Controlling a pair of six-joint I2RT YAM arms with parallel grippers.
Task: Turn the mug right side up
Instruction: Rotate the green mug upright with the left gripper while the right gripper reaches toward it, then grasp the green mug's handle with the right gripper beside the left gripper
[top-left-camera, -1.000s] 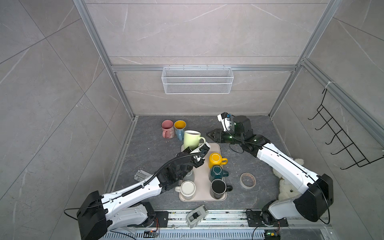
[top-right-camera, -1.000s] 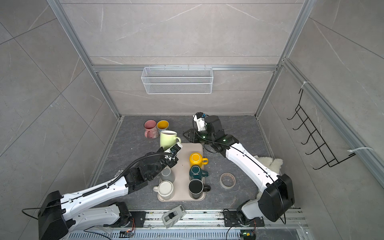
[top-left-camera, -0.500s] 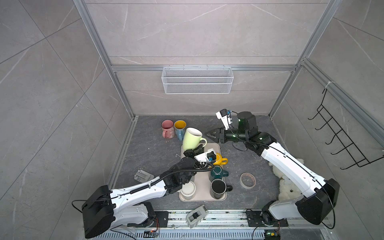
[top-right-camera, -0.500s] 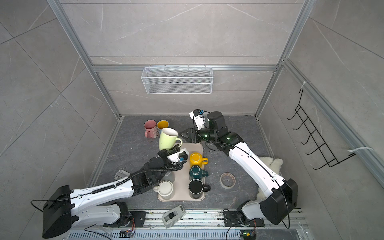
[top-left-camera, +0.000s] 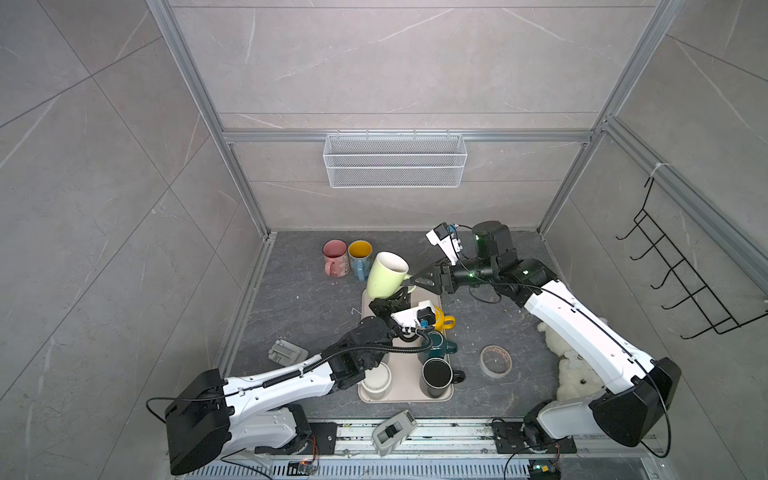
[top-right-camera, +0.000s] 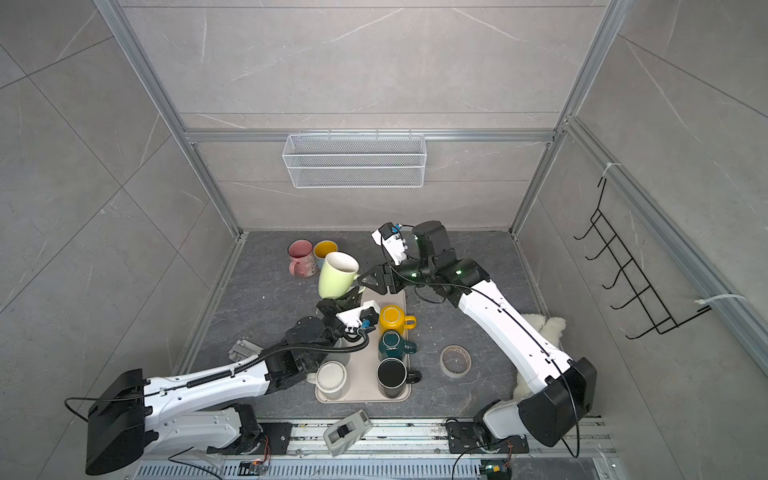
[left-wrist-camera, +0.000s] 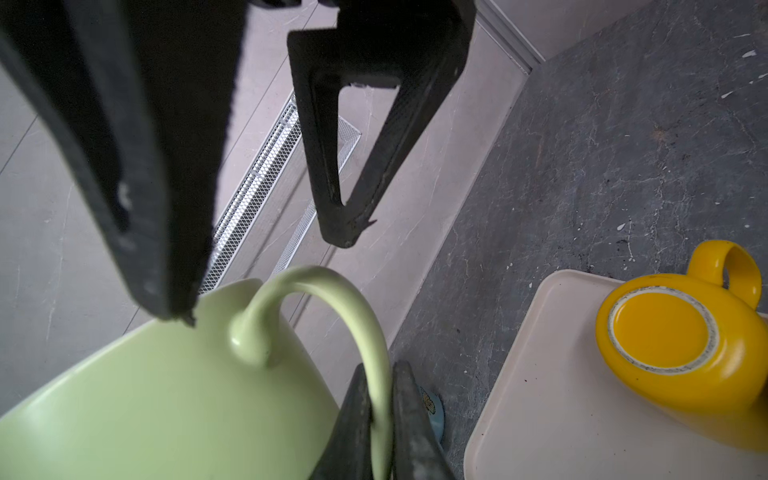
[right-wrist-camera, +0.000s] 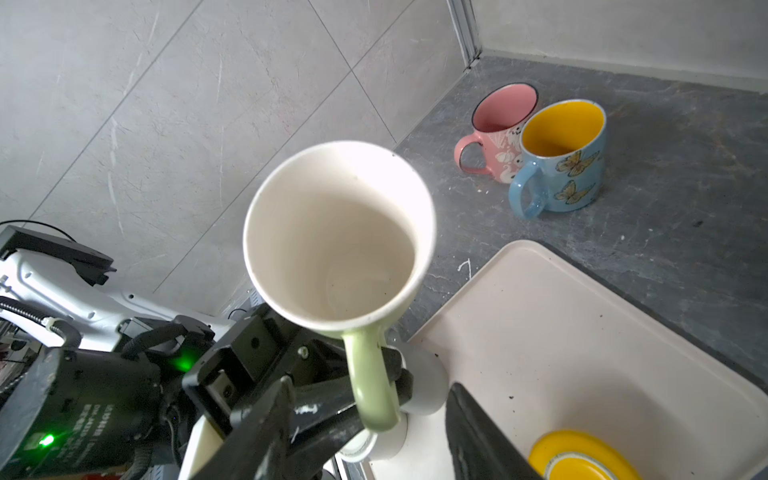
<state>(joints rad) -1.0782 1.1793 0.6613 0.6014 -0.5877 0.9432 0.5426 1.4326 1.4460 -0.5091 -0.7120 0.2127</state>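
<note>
Grey stone floor (top-left-camera: 307, 299) lies open left of the tray (top-left-camera: 405, 390). Above the tray's far edge the left gripper (top-left-camera: 390, 300) clamps the green mug (top-left-camera: 386, 274) by its handle, mouth up, long axis near upright and slightly tilted. Just beyond, the right gripper (top-left-camera: 415, 281) holds its fingers apart beside the handle.

Tray (top-right-camera: 363, 374): one.
On the tray: five mugs, yellow (top-right-camera: 392, 318), dark green (top-right-camera: 390, 345), black (top-right-camera: 391, 376), cream (top-right-camera: 331, 378), grey (top-right-camera: 341, 356) half hidden.
Behind the tray: two mugs, pink (top-left-camera: 334, 257), blue (top-left-camera: 358, 266).
Aloft at the tray's back edge: one light green mug (top-left-camera: 384, 276).
Right of the tray: one tape roll (top-left-camera: 495, 360).
</note>
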